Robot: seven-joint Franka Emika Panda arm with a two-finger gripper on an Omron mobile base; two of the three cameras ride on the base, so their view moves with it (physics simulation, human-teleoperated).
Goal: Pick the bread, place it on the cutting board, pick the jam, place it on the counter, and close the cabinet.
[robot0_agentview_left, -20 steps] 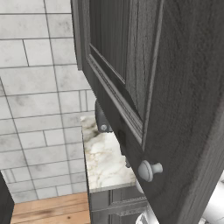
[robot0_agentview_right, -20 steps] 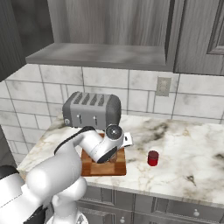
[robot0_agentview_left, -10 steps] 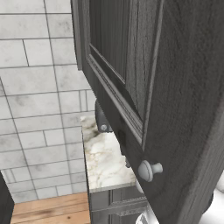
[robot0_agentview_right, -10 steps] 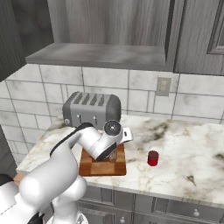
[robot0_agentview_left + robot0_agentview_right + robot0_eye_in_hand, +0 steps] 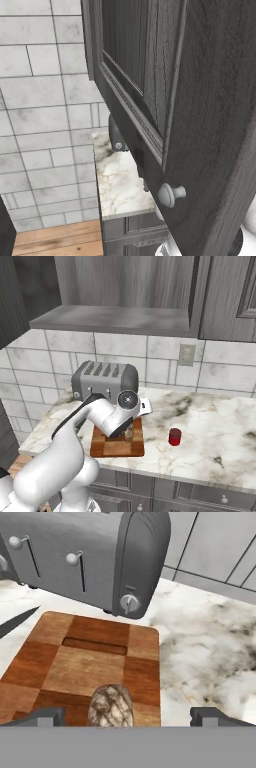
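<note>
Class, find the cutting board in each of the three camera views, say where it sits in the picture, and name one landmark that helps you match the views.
Left base view: not in it.
Right base view: cutting board lies lower centre, partly behind the arm, before the toaster.
Hand view: the board fills the lower left, with the bread on its near edge.
Shared landmark: the toaster, just behind the board.

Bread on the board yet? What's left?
Done: the bread lies on the cutting board. In hand: nothing, the gripper is open over it. Left: the cabinet door is open; a red jar already stands on the counter.
</note>
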